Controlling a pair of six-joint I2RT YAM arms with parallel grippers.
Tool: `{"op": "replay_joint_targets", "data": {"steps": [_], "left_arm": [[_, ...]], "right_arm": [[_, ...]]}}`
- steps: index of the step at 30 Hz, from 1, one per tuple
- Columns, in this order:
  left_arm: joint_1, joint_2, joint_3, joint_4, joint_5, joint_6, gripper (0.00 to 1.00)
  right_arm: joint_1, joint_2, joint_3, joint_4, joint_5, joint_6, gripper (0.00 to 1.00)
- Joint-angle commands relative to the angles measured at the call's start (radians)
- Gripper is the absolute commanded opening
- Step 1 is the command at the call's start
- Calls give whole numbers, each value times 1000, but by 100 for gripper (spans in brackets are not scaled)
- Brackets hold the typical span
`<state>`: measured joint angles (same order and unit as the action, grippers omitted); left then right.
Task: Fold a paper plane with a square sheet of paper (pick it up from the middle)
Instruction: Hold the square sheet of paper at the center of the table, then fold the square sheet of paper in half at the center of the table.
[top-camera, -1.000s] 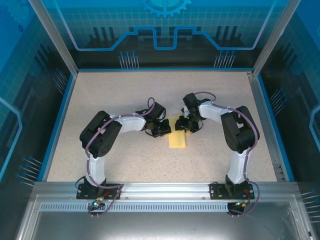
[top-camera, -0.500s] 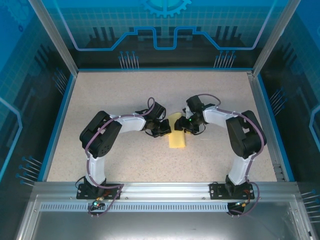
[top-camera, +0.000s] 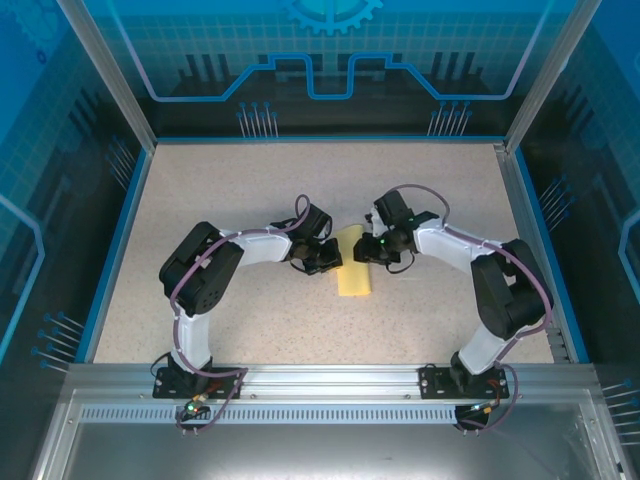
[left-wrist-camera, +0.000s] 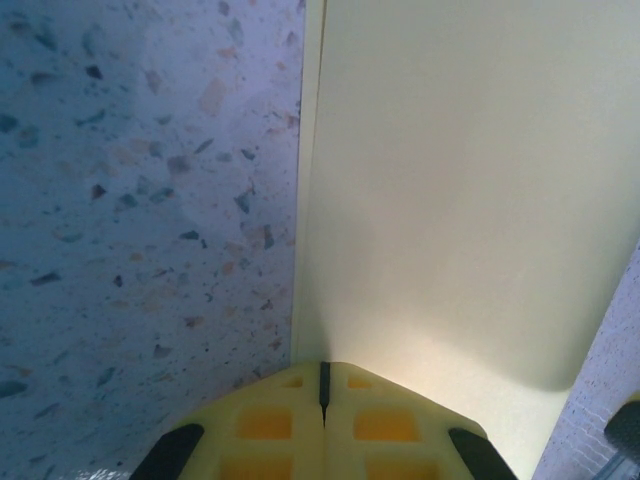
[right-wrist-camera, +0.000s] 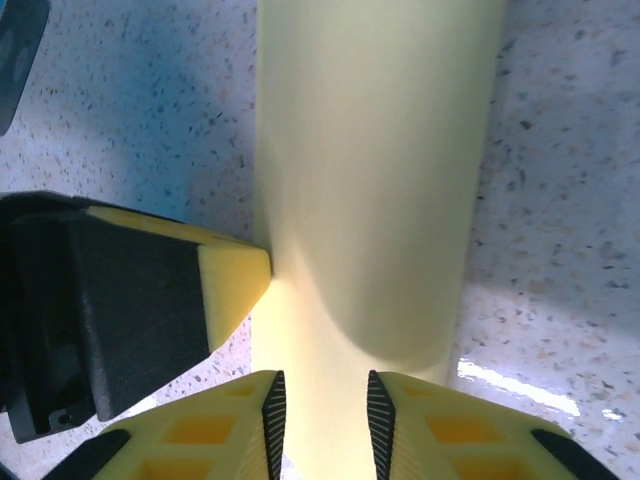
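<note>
In the top view the pale-yellow sheet of paper (top-camera: 356, 277) is lying at the middle of the frame on the speckled table (top-camera: 250, 180), folded into a narrow strip running from top to bottom. The two claws are meeting over its upper end. The left gripper (top-camera: 328, 262) is reaching in from the strip's left side and the right gripper (top-camera: 368, 250) from its right. In the left wrist view the left gripper (left-wrist-camera: 323, 400) is sitting at the bottom centre with its jaws pressed together, touching the sheet (left-wrist-camera: 470, 200), which is spreading over the right half of the frame beside the table (left-wrist-camera: 130, 200). In the right wrist view the right gripper (right-wrist-camera: 320, 410) is standing at the bottom edge, jaws a little apart. The sheet (right-wrist-camera: 380, 150) is running up between them as a curled band, and I cannot tell whether they are squeezing it. At the left of that frame the left gripper's fingertip (right-wrist-camera: 232, 285) is touching the band's left edge.
</note>
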<state>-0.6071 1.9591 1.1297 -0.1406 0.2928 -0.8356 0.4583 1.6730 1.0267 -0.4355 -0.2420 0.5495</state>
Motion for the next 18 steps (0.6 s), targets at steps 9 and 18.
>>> {"op": "replay_joint_targets", "data": {"steps": [9,18], "left_arm": [[-8,55,-9,-129,-61,13,0],[-9,61,-2,-160,-70,7,0]], "right_arm": [[49,159,141,-57,-13,-12,22],[25,217,155,-91,27,-23,23]]}}
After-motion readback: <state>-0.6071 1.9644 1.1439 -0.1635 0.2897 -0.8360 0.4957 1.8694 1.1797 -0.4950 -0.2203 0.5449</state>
